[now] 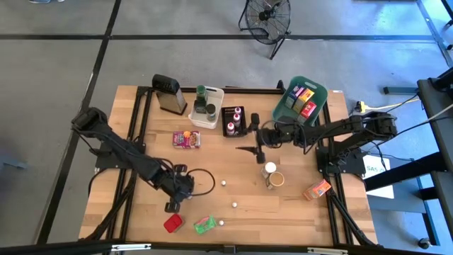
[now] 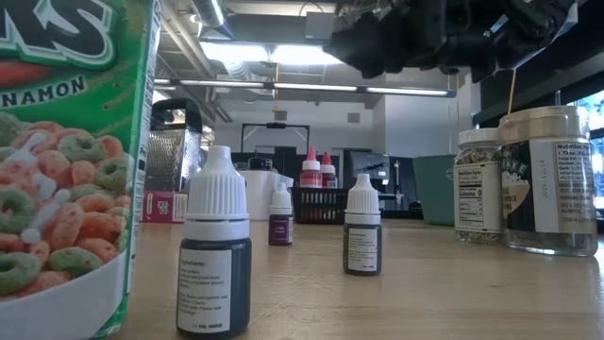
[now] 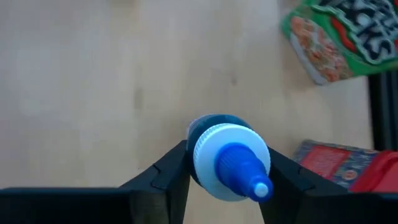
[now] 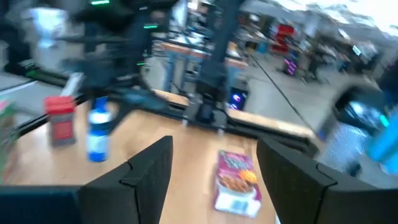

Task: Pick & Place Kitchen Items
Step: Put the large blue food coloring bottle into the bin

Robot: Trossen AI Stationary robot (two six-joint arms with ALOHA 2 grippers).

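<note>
Small blue dropper bottle with a white ribbed collar and blue nozzle (image 3: 231,163), near the table's front-left, clamped between the left gripper (image 3: 227,180)'s dark fingers; a clean step would lift it straight up, clear of the green cereal packet (image 3: 333,37) and red packet (image 3: 339,165) nearby. Right gripper (image 4: 214,168) hangs open mid-table. Cereal box (image 2: 71,151) reads "NAMON"; a jar label (image 2: 562,179) reads "Nutrition Facts"
</note>
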